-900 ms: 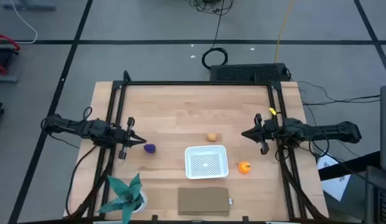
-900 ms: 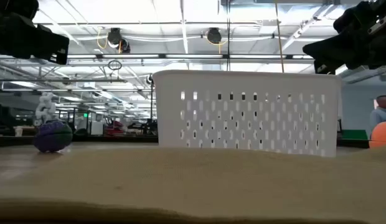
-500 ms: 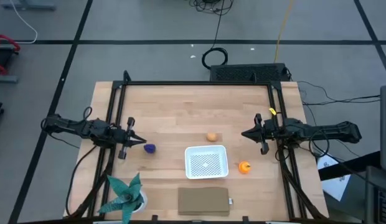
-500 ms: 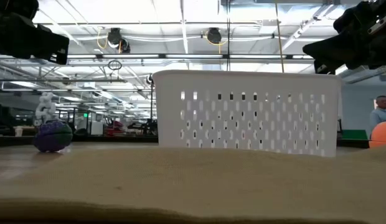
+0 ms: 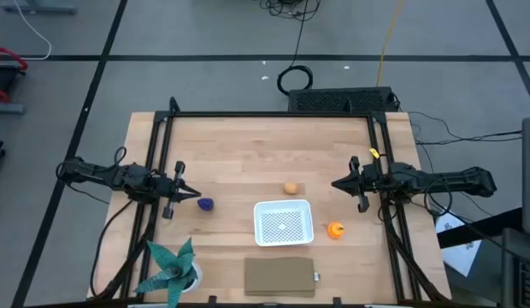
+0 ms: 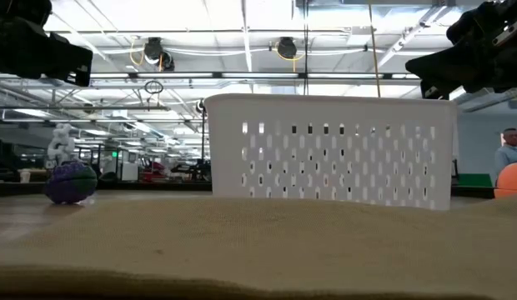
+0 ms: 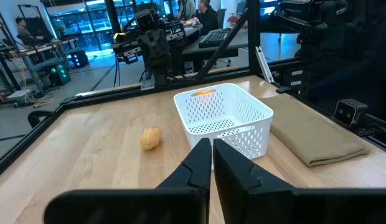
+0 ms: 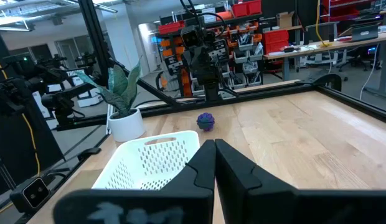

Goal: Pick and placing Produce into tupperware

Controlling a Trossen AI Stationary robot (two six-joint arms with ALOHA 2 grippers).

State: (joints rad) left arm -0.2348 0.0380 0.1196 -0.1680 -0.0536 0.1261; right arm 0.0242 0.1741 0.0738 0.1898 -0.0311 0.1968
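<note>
The white mesh-bottomed tupperware (image 5: 283, 222) stands on the table near its middle, toward the near edge. The tan-yellow piece (image 5: 291, 187) lies just beyond it, the orange piece (image 5: 335, 229) on its right side, the purple piece (image 5: 205, 204) to its left. My left gripper (image 5: 197, 196) hovers shut at the table's left side, its tips close to the purple piece. My right gripper (image 5: 334, 183) hovers shut at the right side, above and beyond the orange piece. In the low view the tupperware (image 6: 329, 146) stands between the purple piece (image 6: 71, 182) and the orange piece (image 6: 512, 179).
A flat tan-brown slab (image 5: 280, 276) lies at the near edge in front of the tupperware. A teal spiky plant in a white pot (image 5: 173, 269) stands at the near left corner. Black frame rails (image 5: 154, 162) run along the table's sides. Bare wood lies across the far half.
</note>
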